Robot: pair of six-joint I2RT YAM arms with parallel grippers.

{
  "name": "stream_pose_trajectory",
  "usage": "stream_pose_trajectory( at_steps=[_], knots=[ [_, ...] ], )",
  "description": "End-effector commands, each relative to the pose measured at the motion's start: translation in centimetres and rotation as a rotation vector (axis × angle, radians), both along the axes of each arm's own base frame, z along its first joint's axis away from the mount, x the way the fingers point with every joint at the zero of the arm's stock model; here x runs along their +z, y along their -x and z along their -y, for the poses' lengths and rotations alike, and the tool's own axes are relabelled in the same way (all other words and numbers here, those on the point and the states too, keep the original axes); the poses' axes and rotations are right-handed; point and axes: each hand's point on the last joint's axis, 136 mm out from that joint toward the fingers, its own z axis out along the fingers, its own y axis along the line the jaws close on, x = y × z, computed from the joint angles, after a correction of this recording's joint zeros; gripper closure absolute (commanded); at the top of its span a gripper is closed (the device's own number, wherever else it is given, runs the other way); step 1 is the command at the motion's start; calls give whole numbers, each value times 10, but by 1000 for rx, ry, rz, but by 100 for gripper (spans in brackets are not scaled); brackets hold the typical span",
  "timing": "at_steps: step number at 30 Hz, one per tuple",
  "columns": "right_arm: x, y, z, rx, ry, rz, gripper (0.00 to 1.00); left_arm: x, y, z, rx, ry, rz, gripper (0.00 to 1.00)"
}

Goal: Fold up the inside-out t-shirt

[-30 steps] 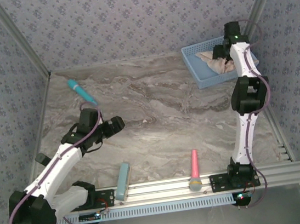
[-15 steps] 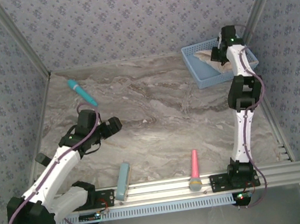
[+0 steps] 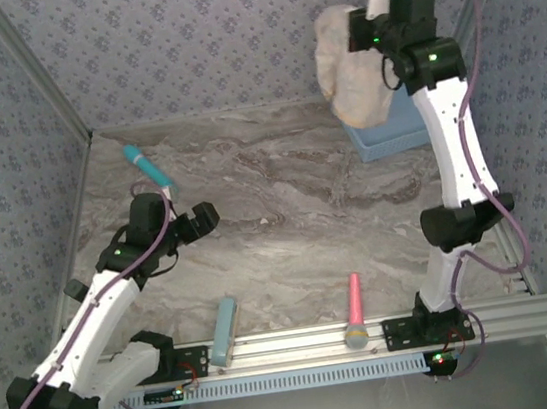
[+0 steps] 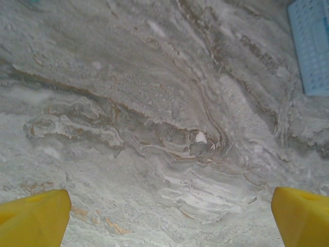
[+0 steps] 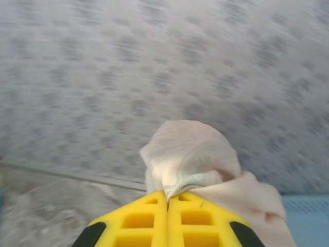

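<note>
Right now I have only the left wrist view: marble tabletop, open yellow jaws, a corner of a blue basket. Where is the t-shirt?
Observer: The t-shirt hangs bunched in the air at the far right, by the blue basket.
Operator: What holds it?
Observer: The right jaws, shut on a pinch of cloth; the right wrist view shows the fabric caught between them.
Operator: Anything lying on the table?
Observer: A teal tool lies at the far left, with a pink tool and a pale blue bar by the near rail.
</note>
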Motion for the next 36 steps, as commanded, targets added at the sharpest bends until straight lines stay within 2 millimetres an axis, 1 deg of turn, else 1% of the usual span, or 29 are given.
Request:
stream_pose_trajectory(
  at_steps=[1, 2, 3, 4, 5, 6, 7, 9, 10, 11, 12, 13, 15, 16, 18, 20, 22, 23, 26, 28, 29, 30, 31, 34, 36],
  knots=[
    [-25, 44, -68, 185, 134, -60, 89, 22, 6, -12, 5, 8, 43, 0],
    [-41, 55, -88, 230, 158, -96, 78, 21, 8, -17, 21, 11, 37, 0],
    [-64, 67, -110, 282, 178, -142, 69, 20, 9, -23, 42, 17, 27, 0],
    [-93, 78, -131, 333, 188, -202, 63, 19, 11, -29, 58, 27, 14, 0],
    [-119, 88, -149, 385, 188, -254, 56, 16, 12, -33, 71, 39, 0, 0],
    [-154, 99, -167, 439, 191, -324, 51, 12, 13, -37, 87, 56, -18, 0],
    [-185, 108, -179, 469, 184, -396, 47, 7, 15, -40, 101, 77, -42, 0],
    [-230, 122, -190, 485, 171, -533, 43, -3, 16, -43, 110, 123, -88, 0],
    [-250, 129, -191, 496, 176, -596, 42, -8, 17, -41, 104, 143, -110, 0],
    [-262, 134, -190, 500, 190, -633, 41, -11, 17, -40, 94, 152, -121, 0],
    [-274, 136, -185, 484, 208, -667, 40, -13, 16, -37, 80, 158, -132, 0],
    [-284, 135, -176, 451, 220, -696, 38, -15, 15, -34, 61, 168, -136, 0],
    [-299, 129, -157, 395, 227, -753, 36, -11, 11, -23, 4, 204, -121, 2],
    [-307, 124, -146, 360, 226, -783, 36, -8, 8, -16, -33, 220, -110, 2],
    [-319, 109, -129, 297, 189, -816, 35, -2, 3, -5, -84, 201, -94, 3],
    [-335, 101, -127, 294, 121, -857, 35, -3, -2, 4, -121, 133, -95, 3],
    [-357, 96, -125, 260, 93, -919, 35, -9, -8, 15, -150, 86, -127, 3],
    [-367, 97, -126, 266, 93, -944, 35, -12, -11, 19, -157, 81, -143, 4],
    [-399, 101, -125, 240, 125, -1012, 34, -29, -17, 32, -179, 81, -211, 6],
    [-417, 100, -119, 215, 125, -1031, 33, -40, -18, 41, -197, 75, -240, 6],
    [-422, 99, -118, 216, 108, -1038, 34, -43, -18, 44, -200, 72, -249, 6],
    [-427, 99, -119, 229, 81, -1049, 37, -46, -19, 46, -204, 71, -256, 6],
    [-430, 97, -120, 235, 55, -1053, 43, -48, -20, 48, -207, 70, -261, 6],
    [-430, 92, -123, 256, -30, -1054, 75, -51, -24, 50, -206, 65, -280, 5],
    [-424, 89, -122, 265, -71, -1043, 91, -50, -27, 48, -199, 50, -284, 5]
  ],
)
